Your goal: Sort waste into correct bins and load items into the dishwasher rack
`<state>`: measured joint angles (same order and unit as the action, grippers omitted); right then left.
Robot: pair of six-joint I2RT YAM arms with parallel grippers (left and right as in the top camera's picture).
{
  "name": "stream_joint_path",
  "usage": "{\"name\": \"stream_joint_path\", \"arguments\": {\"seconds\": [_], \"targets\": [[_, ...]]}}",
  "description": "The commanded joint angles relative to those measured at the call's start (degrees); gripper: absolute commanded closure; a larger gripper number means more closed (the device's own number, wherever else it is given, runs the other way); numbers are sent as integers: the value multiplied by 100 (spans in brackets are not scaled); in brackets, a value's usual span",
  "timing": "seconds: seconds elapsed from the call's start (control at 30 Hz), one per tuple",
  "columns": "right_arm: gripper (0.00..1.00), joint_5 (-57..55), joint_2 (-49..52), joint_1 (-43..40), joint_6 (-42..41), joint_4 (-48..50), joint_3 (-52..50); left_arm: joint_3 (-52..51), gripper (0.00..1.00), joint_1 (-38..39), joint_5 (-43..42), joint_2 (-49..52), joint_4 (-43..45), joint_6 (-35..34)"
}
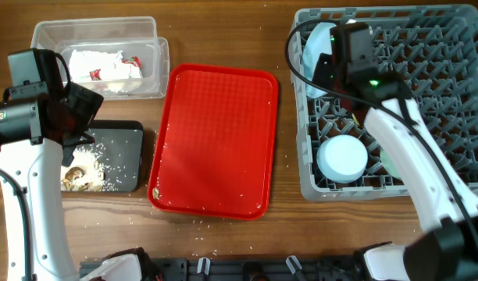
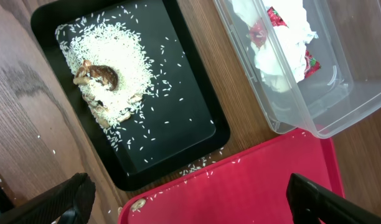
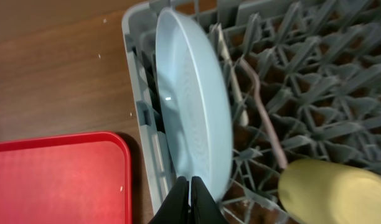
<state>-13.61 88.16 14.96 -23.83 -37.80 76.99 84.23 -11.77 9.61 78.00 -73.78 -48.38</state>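
Right pincer point(image 3: 190, 198) is closed to a narrow point, its tips meeting at the lower rim of the light blue plate point(image 3: 190, 93). That plate stands on edge inside the rack point(image 3: 138, 99), running along the wall nearest the red tray point(image 3: 53, 180). Left pincer point(image 2: 190, 202) hangs wide open, holding nothing, over the black tray point(image 2: 197, 112).

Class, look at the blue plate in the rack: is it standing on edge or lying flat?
On edge. The plate stands upright just inside the wall of the rack.
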Motion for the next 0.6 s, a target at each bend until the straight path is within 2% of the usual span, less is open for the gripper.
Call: {"name": "stream_joint_path", "arguments": {"seconds": [0.0, 0.3, 0.5, 0.53, 0.57], "targets": [[95, 162, -643, -2, -70, -195, 92, 15, 0, -35, 55, 11, 0, -26], [96, 999, -2260, -2, -479, -1539, 74, 15, 0, -35, 55, 11, -2, -26], [95, 1130, -3803, 365, -485, -1878, -813, 15, 0, -35, 55, 11, 0, -26], [94, 1196, -4052, 417, -487, -1840, -977, 15, 0, -35, 52, 11, -2, -26], [85, 1276, -4269, 439, -496, -1838, -1117, 15, 0, -35, 52, 11, 0, -26]]}}
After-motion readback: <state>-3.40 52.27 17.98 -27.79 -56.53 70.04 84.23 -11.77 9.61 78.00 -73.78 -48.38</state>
